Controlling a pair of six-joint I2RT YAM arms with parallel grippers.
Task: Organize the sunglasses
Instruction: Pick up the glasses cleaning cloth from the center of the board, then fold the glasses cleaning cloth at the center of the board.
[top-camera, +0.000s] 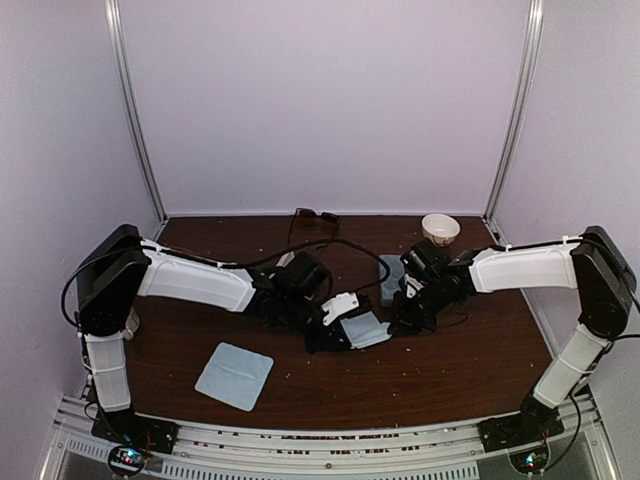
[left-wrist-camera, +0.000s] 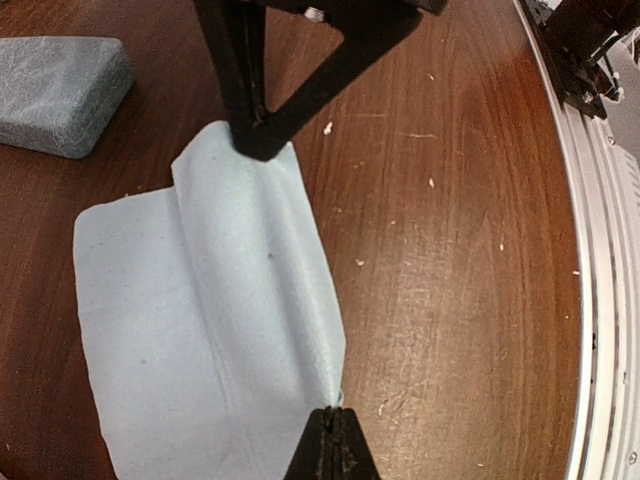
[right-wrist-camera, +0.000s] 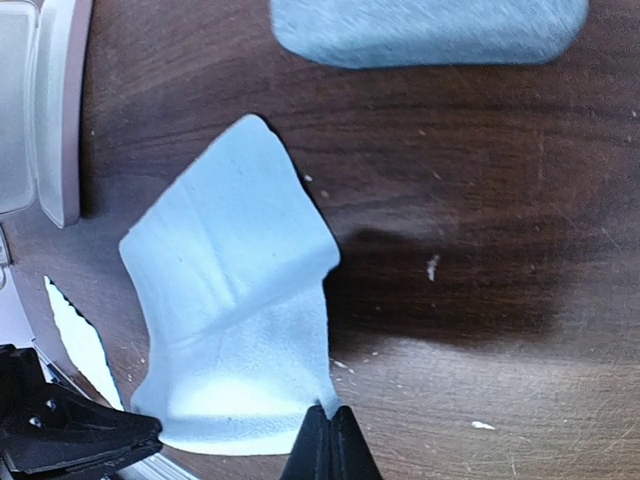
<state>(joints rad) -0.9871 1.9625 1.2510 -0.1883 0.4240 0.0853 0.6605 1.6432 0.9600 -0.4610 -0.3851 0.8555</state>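
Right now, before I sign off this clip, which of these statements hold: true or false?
1. The left gripper and the right gripper are both shut on one light-blue cloth. True.
2. The spare cloth is draped over the grey-blue case. False: it lies flat on the table near the left arm's base, apart from the case.
3. The dark sunglasses are held in the right gripper. False: they lie at the table's far edge, with neither gripper on them.
4. The grey-blue case lies closed on the table. True.
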